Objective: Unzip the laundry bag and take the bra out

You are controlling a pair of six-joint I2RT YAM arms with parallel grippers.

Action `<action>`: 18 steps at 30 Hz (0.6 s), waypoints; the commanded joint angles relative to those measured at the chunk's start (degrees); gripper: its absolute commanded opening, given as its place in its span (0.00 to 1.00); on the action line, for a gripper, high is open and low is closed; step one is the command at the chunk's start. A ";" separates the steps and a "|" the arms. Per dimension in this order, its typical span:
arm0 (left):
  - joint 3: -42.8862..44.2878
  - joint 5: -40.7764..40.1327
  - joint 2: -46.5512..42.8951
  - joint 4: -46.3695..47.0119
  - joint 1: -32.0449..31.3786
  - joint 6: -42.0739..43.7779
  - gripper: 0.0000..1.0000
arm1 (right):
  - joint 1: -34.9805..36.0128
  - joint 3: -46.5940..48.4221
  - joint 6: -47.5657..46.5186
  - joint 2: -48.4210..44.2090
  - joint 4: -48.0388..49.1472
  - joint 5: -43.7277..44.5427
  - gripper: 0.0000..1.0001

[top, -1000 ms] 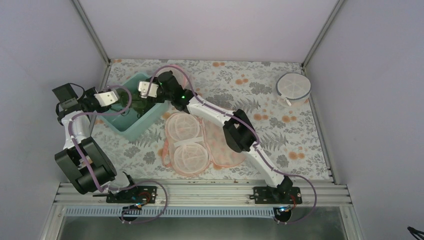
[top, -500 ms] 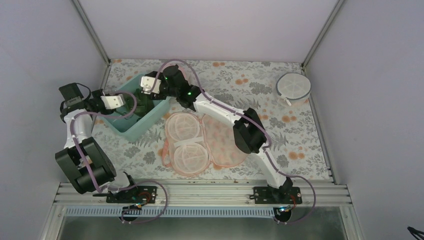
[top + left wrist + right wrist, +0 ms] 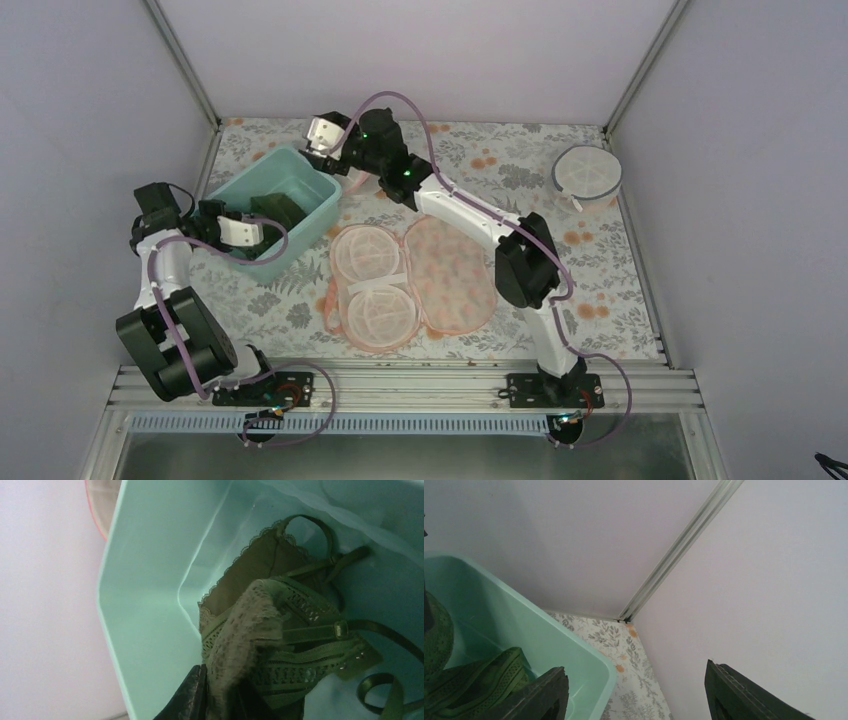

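Observation:
The dark green bra point(image 3: 276, 211) lies inside a teal bin point(image 3: 300, 172) at the back left. My left gripper point(image 3: 241, 229) reaches into the bin from the left and is shut on the bra's lace edge point(image 3: 240, 630); one dark finger point(image 3: 192, 696) shows at the bottom of the left wrist view. My right gripper point(image 3: 322, 133) is open and empty above the bin's far corner, its fingers point(image 3: 544, 695) wide apart; the bra point(image 3: 479, 677) shows low on the left there. The peach laundry bag point(image 3: 452, 280) lies opened flat mid-table.
Two round pink-rimmed mesh halves point(image 3: 366, 256) lie on the bag's left part. A round white mesh pod with a grey rim point(image 3: 587, 172) sits at the back right. Enclosure walls stand close behind the bin point(image 3: 574, 650) and along both sides.
My right gripper has lifted out of the bin and swung back toward the rear wall, open. My left gripper has moved nearer and lower into the bin, with the bra.

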 commanded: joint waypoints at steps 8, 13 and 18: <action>5.17 -2.72 -1.36 -6.96 0.16 12.43 0.83 | 0.50 -2.31 3.26 -2.83 0.26 0.09 0.72; 7.29 -3.68 -3.62 -8.30 1.40 15.94 0.94 | 0.04 -2.66 8.28 -6.50 -3.05 3.70 0.76; 8.82 -4.18 -4.62 -7.53 2.30 17.43 1.00 | -1.76 -3.83 16.59 -11.42 -8.76 6.98 0.82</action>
